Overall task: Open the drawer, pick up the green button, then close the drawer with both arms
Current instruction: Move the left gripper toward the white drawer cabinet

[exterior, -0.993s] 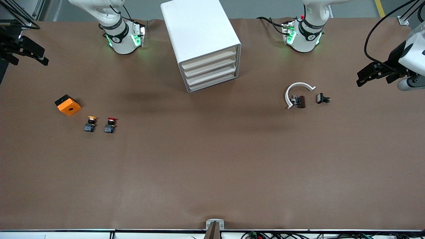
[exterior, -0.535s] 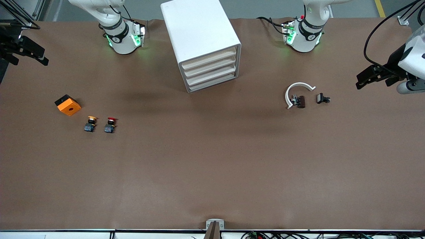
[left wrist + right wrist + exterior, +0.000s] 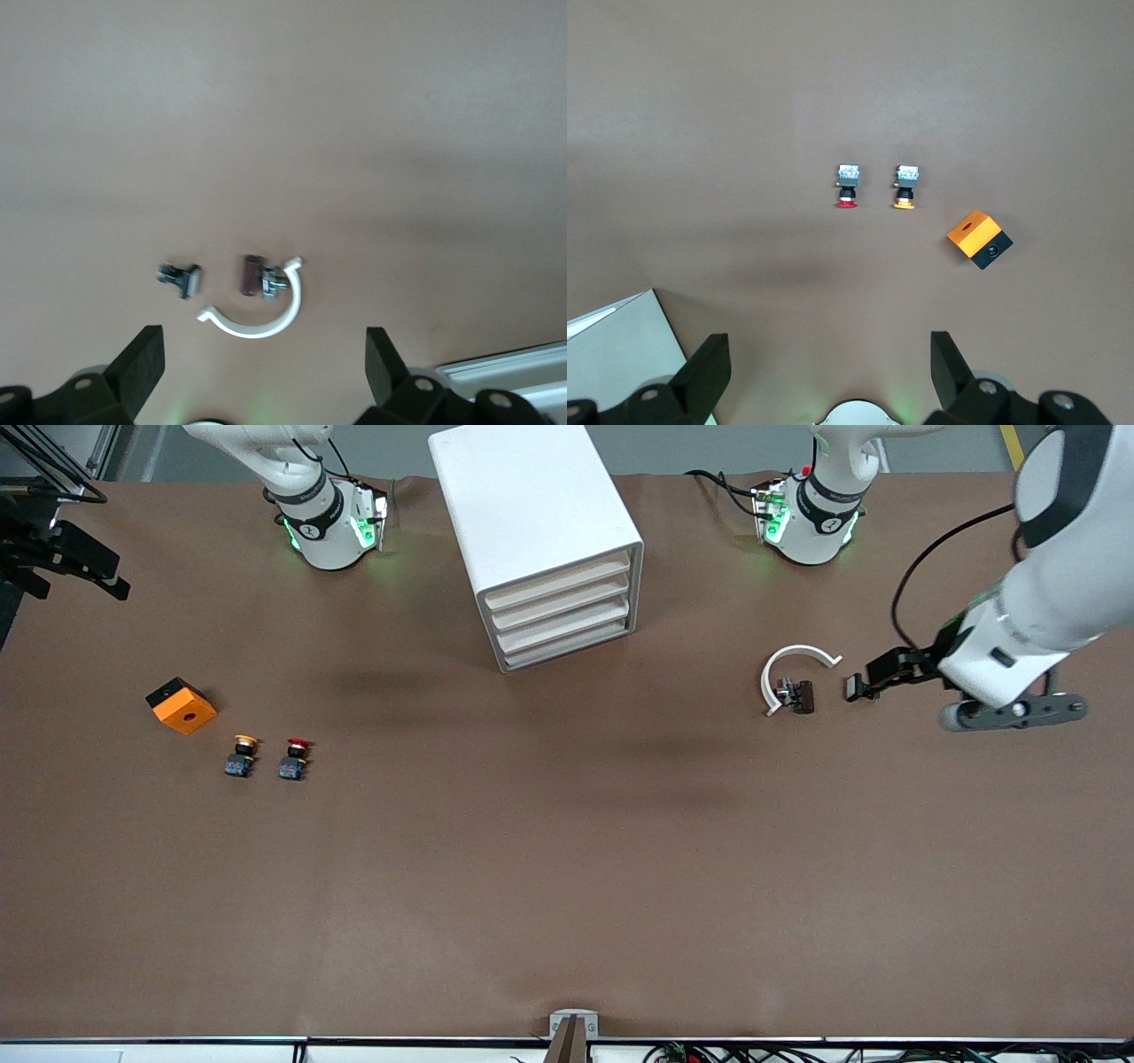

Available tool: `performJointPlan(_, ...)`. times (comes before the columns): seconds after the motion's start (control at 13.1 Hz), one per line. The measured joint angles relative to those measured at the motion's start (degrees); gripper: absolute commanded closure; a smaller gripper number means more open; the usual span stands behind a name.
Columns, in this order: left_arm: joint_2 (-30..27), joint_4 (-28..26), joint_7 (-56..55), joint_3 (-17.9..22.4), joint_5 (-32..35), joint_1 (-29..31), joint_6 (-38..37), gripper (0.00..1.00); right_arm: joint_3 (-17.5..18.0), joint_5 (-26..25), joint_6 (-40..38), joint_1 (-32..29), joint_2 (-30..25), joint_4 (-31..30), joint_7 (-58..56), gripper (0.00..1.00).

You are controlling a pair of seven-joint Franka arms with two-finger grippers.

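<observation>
Left end effector [image 3: 877, 676]: fingers apart, empty, above black clip [image 3: 858, 687], ready for your drawer pull. Right end effector [image 3: 93, 574]: fingers apart, waiting at left frame edge. Drawers [image 3: 563, 615] in cabinet [image 3: 523, 496], top centre, all shut. Green button unseen, likely inside.

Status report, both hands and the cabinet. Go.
Left hand open, over the small black part beside the white clip. Right hand open, waiting at its table end. Cabinet: all three drawers shut. No green button visible.

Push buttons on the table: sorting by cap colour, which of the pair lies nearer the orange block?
The orange-capped push button; the red-capped push button lies beside it, farther from the orange block.
</observation>
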Motion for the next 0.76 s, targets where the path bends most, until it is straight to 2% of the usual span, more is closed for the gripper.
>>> performJointPlan(0.53,11.2,0.28,-29.35,-0.31,0.0,-13.5,0.4,0.0,-0.48,-0.07,0.03,-0.02,0.0,0.02,0.0,0.0)
performJointPlan(0.76,15.81,0.55,-40.01,-0.3,-3.08,-14.96,1.58,0.0,-0.53,-0.07,0.04,-0.05,-0.01,0.16,0.01,0.0)
